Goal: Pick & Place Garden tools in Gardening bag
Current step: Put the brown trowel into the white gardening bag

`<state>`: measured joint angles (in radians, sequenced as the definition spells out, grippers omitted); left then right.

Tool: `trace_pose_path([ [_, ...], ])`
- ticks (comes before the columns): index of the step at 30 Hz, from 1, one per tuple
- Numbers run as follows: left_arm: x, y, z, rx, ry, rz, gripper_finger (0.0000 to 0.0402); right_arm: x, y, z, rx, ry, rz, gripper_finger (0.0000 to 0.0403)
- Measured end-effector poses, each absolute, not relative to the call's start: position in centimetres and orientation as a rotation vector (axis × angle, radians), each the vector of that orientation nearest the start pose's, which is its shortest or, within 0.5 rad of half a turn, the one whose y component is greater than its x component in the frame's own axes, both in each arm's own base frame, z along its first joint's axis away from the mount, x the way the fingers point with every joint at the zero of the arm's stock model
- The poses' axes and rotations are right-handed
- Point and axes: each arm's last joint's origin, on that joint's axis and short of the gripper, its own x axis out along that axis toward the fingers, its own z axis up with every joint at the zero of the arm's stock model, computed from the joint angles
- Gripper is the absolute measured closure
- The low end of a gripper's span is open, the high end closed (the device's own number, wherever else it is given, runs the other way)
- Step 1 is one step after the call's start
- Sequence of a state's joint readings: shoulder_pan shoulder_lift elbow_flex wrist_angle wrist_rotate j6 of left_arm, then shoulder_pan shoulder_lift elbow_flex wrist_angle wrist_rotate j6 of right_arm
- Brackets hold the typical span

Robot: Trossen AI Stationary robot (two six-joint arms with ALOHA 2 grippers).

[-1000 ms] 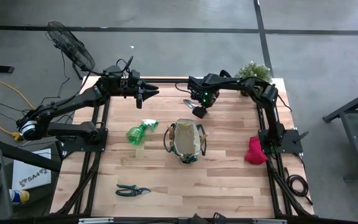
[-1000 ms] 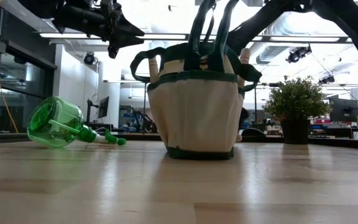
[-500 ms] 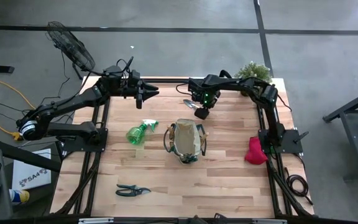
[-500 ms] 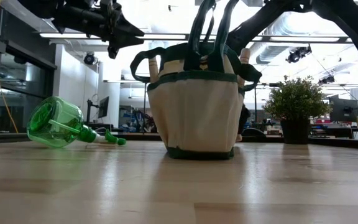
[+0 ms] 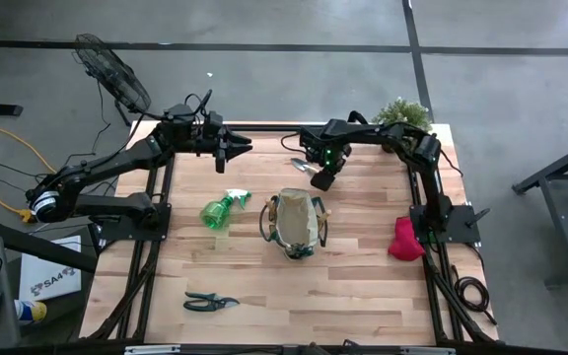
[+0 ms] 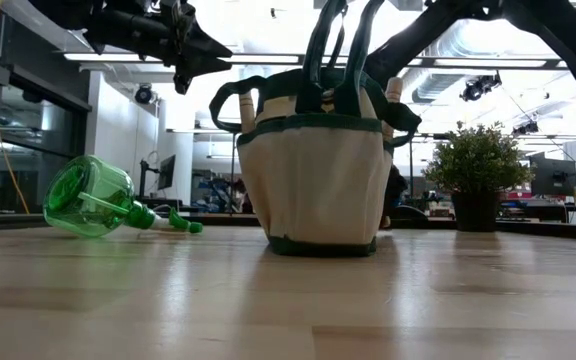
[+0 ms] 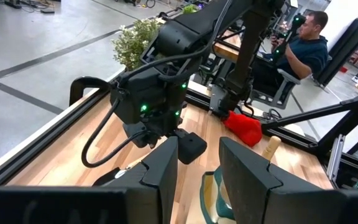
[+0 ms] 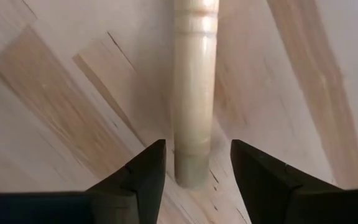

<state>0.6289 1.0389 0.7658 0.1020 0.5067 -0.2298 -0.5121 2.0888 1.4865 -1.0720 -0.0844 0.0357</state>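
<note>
Where box (image 5: pixel 51 279) lies beside table, label reads perhaps "SAA"

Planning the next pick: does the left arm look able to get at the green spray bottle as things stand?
Probably yes. The spray bottle lies on its side on open table, apart from the bag, and the left gripper hangs above the table's far edge with nothing between them.
</note>
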Motion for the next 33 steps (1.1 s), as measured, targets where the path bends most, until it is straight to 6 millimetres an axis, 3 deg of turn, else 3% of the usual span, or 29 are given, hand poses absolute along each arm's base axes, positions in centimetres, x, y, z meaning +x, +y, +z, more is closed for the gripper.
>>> trace_pose_path([
  [33,19.43,12.39,30.68,-0.325,0.130,0.136,0.0286,33.19,-18.41,14.34,0.450,1.574,-0.323,0.0232],
])
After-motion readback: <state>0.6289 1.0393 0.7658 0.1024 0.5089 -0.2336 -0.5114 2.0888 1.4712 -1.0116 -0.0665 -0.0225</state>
